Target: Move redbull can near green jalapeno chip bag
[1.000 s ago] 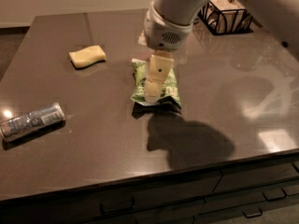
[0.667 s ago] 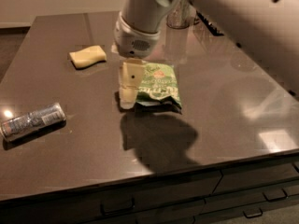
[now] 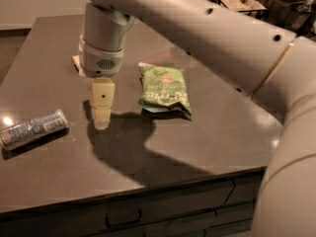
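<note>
Change since earlier frames: gripper is now hanging to the left of the green jalapeno chip bag, having come off the bag it was sitting over a second ago; bag and can are lying where they were.
Gripper position: pointing down at a tilt, hovering low over the bare tabletop between the bag and the can, and touching neither.
Jaw state: cannot be told, as the gripper is presenting side-on as one pale block.
Redbull can: lying on its side near the table's front left edge, to the left of the gripper and apart from it, well outside the jaws.
Bag position: lying flat just to the right of the gripper, well apart from the can.
Can markings: silver and blue with small print that is not reading legibly.
Bag markings: a red-and-white logo is showing near the top; the pale lettering lower down is not reading legibly.
Yellow sponge: only a corner is peeking out behind the wrist housing.
Arm: reaching in from the lower right, crossing above the bag.
Drawer handle: showing below the table's front edge.
</note>
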### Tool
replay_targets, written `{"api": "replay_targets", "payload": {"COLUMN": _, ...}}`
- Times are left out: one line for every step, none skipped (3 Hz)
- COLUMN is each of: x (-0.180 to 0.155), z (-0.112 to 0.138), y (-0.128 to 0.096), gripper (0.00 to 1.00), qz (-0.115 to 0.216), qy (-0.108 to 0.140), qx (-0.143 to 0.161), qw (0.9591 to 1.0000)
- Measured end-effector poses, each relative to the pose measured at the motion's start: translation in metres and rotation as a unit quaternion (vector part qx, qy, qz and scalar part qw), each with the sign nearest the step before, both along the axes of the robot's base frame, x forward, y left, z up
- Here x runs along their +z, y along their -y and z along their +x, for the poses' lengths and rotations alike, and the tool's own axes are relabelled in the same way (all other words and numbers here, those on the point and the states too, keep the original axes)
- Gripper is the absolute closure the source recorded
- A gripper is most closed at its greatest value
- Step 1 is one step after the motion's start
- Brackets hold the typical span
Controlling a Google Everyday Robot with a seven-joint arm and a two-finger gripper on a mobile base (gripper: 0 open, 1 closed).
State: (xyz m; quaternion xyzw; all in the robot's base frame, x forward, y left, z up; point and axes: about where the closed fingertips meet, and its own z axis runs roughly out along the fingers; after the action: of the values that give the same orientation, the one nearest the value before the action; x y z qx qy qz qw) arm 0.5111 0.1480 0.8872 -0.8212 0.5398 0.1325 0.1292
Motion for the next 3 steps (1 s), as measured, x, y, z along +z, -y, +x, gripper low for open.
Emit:
{"api": "replay_targets", "payload": {"x": -0.013, "z": -0.012, "y": -0.039, "gripper": 0.00, "qz": -0.008, "qy": -0.001, "qx": 0.026, "qw": 0.9996}}
{"api": "replay_targets", "payload": {"x": -0.020, "z": -0.024, "y": -0.074, "gripper": 0.00, "qz": -0.015, "qy": 0.012, "qx": 0.042, "qw": 0.9989}}
{"api": "replay_targets", "payload": {"x": -0.028, "z": -0.029, "y": -0.096, "gripper": 0.00, "qz": -0.024, "qy": 0.022, "qx": 0.047, "qw": 0.9984}}
